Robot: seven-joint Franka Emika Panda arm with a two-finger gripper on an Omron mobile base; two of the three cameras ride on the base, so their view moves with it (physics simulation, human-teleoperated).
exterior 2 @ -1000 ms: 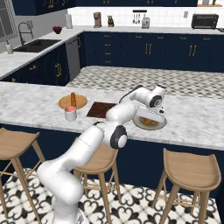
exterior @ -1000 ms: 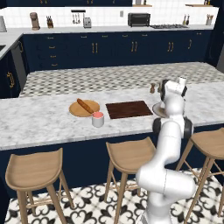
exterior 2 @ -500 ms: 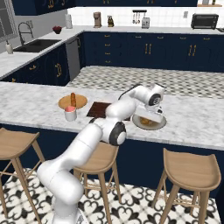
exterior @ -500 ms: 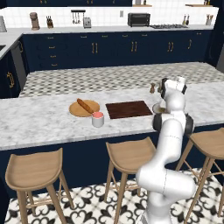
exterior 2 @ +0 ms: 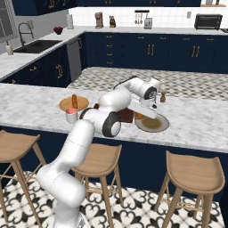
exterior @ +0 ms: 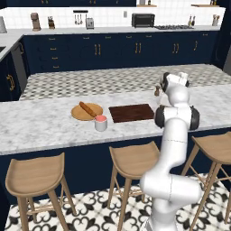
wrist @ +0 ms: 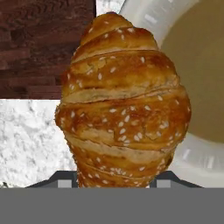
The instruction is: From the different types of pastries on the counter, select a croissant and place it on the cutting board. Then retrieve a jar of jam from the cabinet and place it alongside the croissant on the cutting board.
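Observation:
The croissant (wrist: 122,100), plump, golden-brown and seeded, looms close in the hand view, and my gripper (wrist: 114,178) is shut on its lower end. It hangs over the rim of a round grey plate (wrist: 192,155) with a tan centre. The dark-brown cutting board (wrist: 39,43) lies just beyond, on the marble counter (wrist: 30,140). From the right base view, my gripper (exterior 2: 143,115) reaches down between the cutting board (exterior 2: 126,116) and the plate (exterior 2: 155,124). The cutting board (exterior: 131,113) lies bare. The jar of jam and the cabinet are out of the hand view.
A round light wooden plate (exterior: 79,113) carries a long baguette stick (exterior: 86,108), left of the board. A white cup with a pink top (exterior: 101,122) stands in front of it. A small brown shaker (exterior 2: 163,96) sits behind the grey plate. Stools line the counter's near side.
The jaws have closed on the croissant, and the hand has lifted it off the plate toward the cutting board. The base has not moved.

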